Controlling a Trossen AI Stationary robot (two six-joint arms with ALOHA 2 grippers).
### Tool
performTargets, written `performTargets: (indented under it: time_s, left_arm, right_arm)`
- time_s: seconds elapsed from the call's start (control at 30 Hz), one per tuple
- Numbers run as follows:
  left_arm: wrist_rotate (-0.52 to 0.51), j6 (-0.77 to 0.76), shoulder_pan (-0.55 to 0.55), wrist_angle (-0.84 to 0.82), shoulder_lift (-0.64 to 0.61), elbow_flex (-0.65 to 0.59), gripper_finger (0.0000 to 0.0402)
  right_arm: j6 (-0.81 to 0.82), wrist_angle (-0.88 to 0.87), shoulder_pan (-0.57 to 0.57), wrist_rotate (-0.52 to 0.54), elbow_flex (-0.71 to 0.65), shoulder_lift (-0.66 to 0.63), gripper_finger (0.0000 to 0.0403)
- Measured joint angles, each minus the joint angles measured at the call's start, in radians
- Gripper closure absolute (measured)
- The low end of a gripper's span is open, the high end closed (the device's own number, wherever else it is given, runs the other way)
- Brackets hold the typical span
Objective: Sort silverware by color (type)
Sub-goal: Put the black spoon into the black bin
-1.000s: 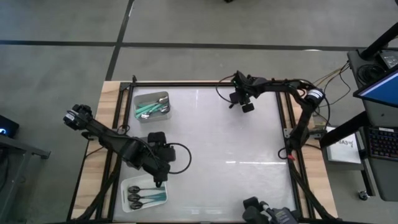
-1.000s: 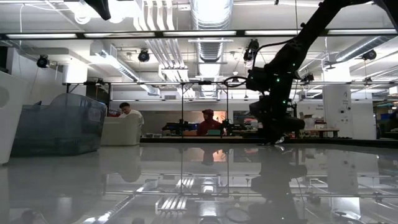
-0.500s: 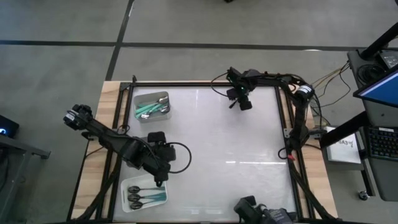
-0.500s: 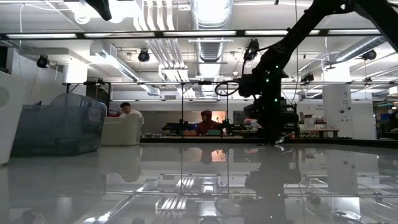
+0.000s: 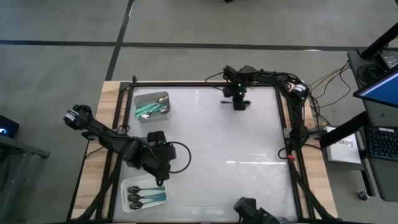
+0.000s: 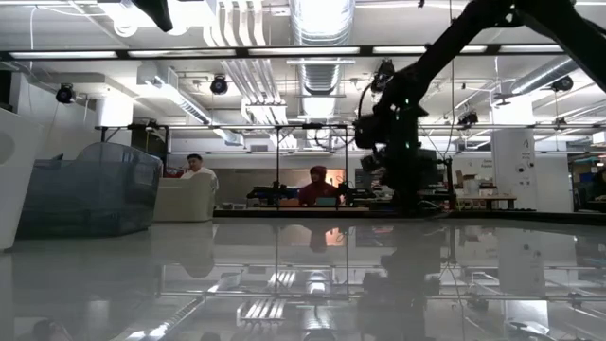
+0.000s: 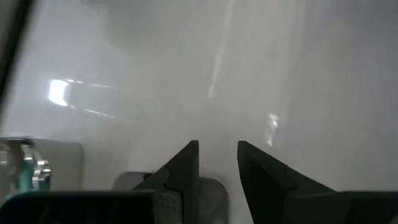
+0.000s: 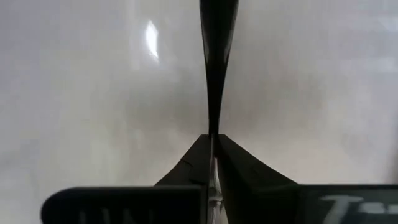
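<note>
Spoon [image 8: 217, 37] with a black handle sits clamped in right pincer [image 5: 239, 103] near the table's [image 5: 249, 174] far edge — lifted for sorting; left pincer [image 7: 217, 163] parted, empty.

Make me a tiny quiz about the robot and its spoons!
1. True or false: the right gripper is shut on a dark slim handle.
2. The right gripper hangs over: A) a tray B) the bare table C) the floor.
3. Fill in: the left gripper is open beside the ___ tray, the one closest to the table's front edge.
Key: 1 true; 2 B; 3 near.
</note>
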Motion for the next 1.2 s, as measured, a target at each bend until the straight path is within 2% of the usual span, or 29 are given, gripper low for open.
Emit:
performTargets:
  time_s: [0.1,0.17,0.3,0.47,0.6,0.7,0.83,1.07,1.2]
  left_arm:
    - [-0.083,-0.034,-0.003,0.001,0.0,-0.002,0.0309]
    - [-0.143,-0.061,-0.005,0.003,0.0,-0.007,0.0309]
    - [-0.273,-0.136,-0.013,0.006,0.0,-0.04,0.0309]
    - [-0.411,-0.352,-0.017,0.034,0.0,-0.17,0.0309]
    - [-0.488,-0.427,-0.015,0.191,0.0,-0.304,0.0309]
    - [-0.578,-0.396,-0.012,0.38,0.0,-0.379,0.0309]
    - [-0.775,-0.34,-0.012,0.572,0.0,-0.439,0.0309]
    - [-1.107,-0.401,-0.012,0.624,0.0,-0.453,0.0309]
    - [-1.125,-0.438,-0.009,0.625,-0.001,-0.453,0.0309]
  right_arm:
    - [0.048,0.012,0.008,-0.182,-0.001,-0.052,0.0393]
    - [0.069,0.021,0.015,-0.25,-0.003,-0.075,0.0393]
    - [0.106,0.076,0.07,-0.265,-0.006,-0.121,0.0393]
    - [0.142,0.164,0.174,-0.259,-0.015,-0.162,0.0393]
    - [0.147,0.296,0.287,-0.242,-0.025,-0.185,0.0394]
    - [0.204,0.419,0.368,-0.167,-0.037,-0.185,0.0394]
    - [0.238,0.624,0.476,-0.02,-0.064,-0.185,0.0394]
    - [0.265,0.946,0.606,0.205,-0.096,-0.183,0.0394]
    - [0.276,1.125,0.639,0.3,-0.124,-0.183,0.0394]
